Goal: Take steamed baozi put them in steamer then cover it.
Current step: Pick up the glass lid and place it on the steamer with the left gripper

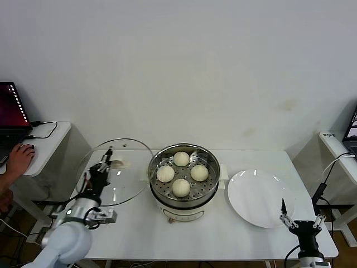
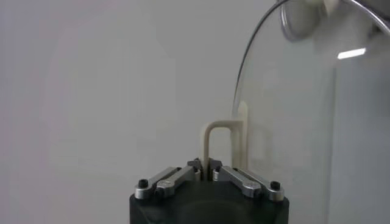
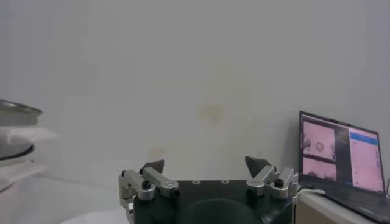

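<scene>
Four cream-white baozi [image 1: 181,187] lie on the perforated tray of the steel steamer [image 1: 215,168] at the table's middle. The steamer is uncovered. My left gripper [image 1: 104,167] is shut on the cream-white handle [image 2: 209,141] of the clear glass cover [image 1: 125,184]. It holds the cover tilted, just left of the steamer. The cover's glass [image 2: 304,122] also shows in the left wrist view, with my left gripper [image 2: 205,165] closed on the handle. My right gripper [image 1: 301,223] is open and empty at the table's front right, beside the plate; it also shows in the right wrist view [image 3: 207,163].
An empty flat white plate [image 1: 256,198] lies right of the steamer. A side table with a laptop [image 1: 11,111] and a person's hand [image 1: 19,159] stands at the left. Another side table [image 1: 340,151] with cables stands at the right.
</scene>
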### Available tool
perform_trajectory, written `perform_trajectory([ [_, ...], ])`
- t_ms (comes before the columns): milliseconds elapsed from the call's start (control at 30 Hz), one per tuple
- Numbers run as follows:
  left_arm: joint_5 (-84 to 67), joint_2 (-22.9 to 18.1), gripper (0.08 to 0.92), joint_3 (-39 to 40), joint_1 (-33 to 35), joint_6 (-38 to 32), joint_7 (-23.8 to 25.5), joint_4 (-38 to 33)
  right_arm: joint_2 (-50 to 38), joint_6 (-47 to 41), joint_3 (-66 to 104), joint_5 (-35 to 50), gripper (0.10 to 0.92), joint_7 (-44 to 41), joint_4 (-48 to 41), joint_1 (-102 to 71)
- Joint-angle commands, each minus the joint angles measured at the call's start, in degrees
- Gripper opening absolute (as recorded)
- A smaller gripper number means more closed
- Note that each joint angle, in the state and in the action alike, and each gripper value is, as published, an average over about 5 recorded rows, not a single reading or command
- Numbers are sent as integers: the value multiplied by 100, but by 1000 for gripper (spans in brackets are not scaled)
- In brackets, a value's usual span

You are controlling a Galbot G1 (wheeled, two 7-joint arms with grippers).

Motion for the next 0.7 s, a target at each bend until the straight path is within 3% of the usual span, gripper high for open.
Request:
perform_trajectory([
  [33,1228,-894,135,2385,-2092,1127,1163,207,249,45,-193,-999,823,512,-76,62],
  [200,2127,-1724,135,2704,-2384,1164,1719,686,316,12,-273,-1247,823,662,-113,129],
  [333,2429,-2236,135,2804,-2519,1166,1882,1035,329,5,-319,-1304,823,700,-152,172],
  [700,2793,-2912,135,2707,-2550,1156,1915,1659,293,13,-334,-1260,823,727,-255,208],
])
